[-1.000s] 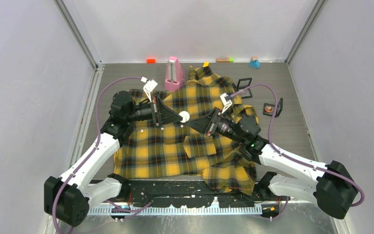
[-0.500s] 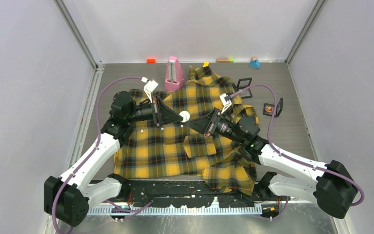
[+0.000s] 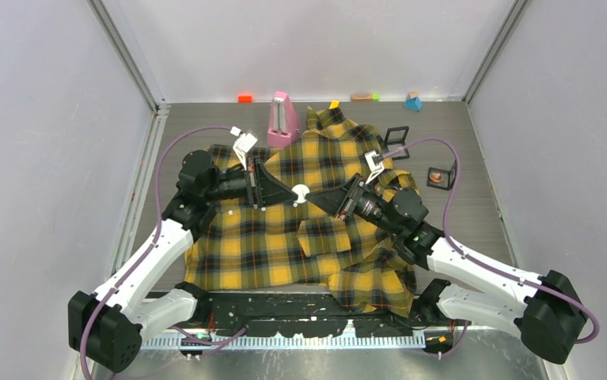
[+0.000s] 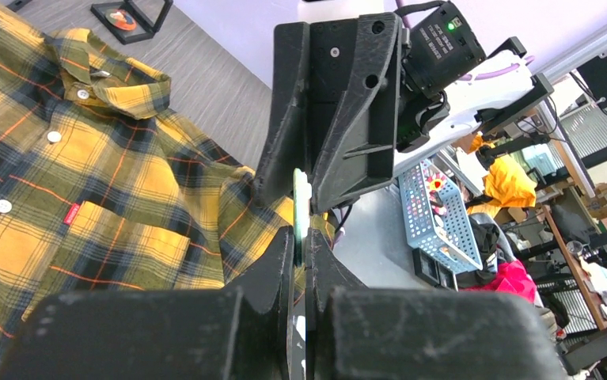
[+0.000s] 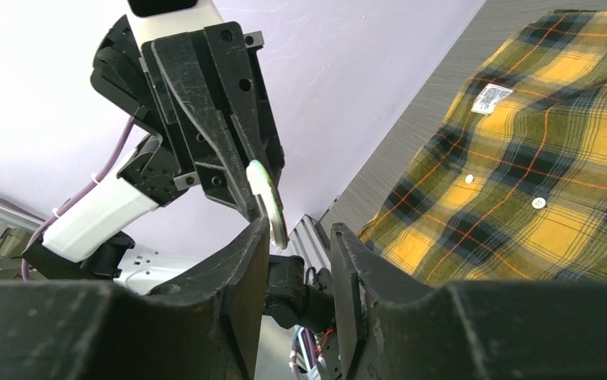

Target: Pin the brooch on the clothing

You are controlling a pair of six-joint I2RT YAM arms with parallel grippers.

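The brooch (image 3: 300, 191) is a small round disc, pale from above, held above the shirt. My left gripper (image 3: 290, 192) is shut on it; in the left wrist view the brooch (image 4: 301, 207) shows edge-on and greenish between the jaws of the left gripper (image 4: 301, 237). My right gripper (image 3: 316, 198) faces the left one, tip to tip, and is open. In the right wrist view the brooch (image 5: 267, 203) sits just above the left finger of the right gripper (image 5: 300, 231), not between the fingers. The yellow-and-black plaid shirt (image 3: 284, 237) lies spread under both arms (image 4: 86, 158) (image 5: 553, 158).
A pink wedge-shaped object (image 3: 282, 119) stands behind the shirt. An empty black square frame (image 3: 396, 138) and a black frame case with something orange in it (image 3: 440, 176) lie at the right. Small coloured blocks (image 3: 244, 98) (image 3: 413, 102) line the back wall.
My right gripper has opened wider, close to the brooch held by the left gripper. The left gripper has hardly moved and still holds the brooch.
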